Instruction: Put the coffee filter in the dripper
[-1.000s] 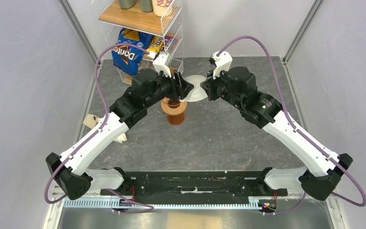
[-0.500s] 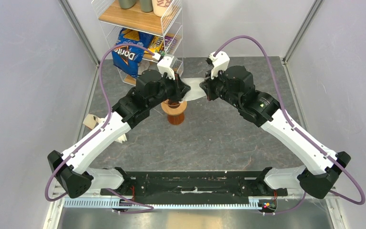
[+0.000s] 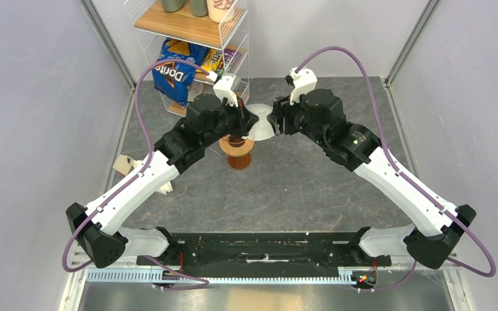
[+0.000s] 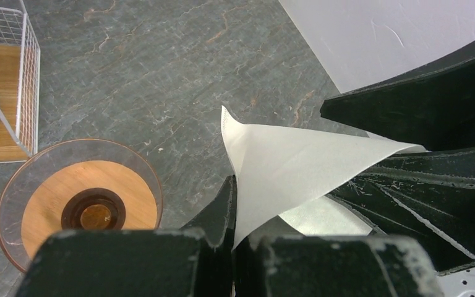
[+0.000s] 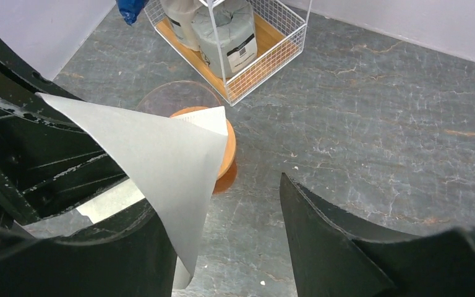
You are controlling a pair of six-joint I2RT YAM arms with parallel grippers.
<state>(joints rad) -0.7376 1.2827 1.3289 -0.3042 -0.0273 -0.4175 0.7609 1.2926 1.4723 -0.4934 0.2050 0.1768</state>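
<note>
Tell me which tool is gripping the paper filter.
The left tool: its jaws are shut on the filter, pinching its lower edge. The right tool has its jaws wide apart and pinches nothing.

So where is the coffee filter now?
In the top view, the coffee filter is held above the far table, pinched in the left gripper, just right of the dripper.

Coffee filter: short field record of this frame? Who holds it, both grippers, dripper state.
filter: coffee filter, folded flat, held in the air
left gripper: shut on the filter's edge
right gripper: open, not gripping
dripper: empty, off to one side below the filter
step: filter not yet in dripper
nearby: wire rack
</note>
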